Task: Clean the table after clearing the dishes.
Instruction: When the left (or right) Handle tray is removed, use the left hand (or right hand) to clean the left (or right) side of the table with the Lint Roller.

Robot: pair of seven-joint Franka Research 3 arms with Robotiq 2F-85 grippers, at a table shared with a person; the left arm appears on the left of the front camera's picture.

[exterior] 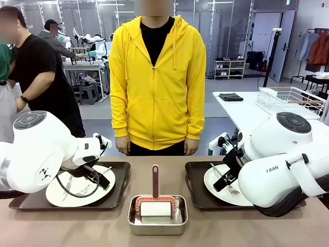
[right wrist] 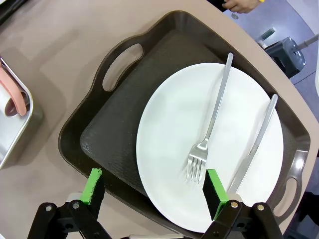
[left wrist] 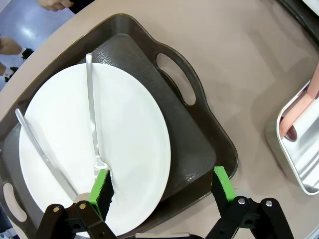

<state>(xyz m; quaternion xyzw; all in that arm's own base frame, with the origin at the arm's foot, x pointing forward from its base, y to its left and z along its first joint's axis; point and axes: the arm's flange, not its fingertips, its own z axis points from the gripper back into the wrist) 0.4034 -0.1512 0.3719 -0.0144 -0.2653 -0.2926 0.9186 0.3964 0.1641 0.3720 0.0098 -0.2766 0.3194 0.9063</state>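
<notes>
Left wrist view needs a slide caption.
Open left gripper hovers over a brown tray bearing a white plate and cutlery.

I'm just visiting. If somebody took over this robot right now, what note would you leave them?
Left gripper: jaws open either side of the left plate's rim, holding nothing.
Right gripper: likewise at the right plate.
Left plate and right plate sit on their trays on the table.
Done: nothing cleared yet.
Left: remove both trays, then clean the table; a roller lies in the steel pan.
</notes>
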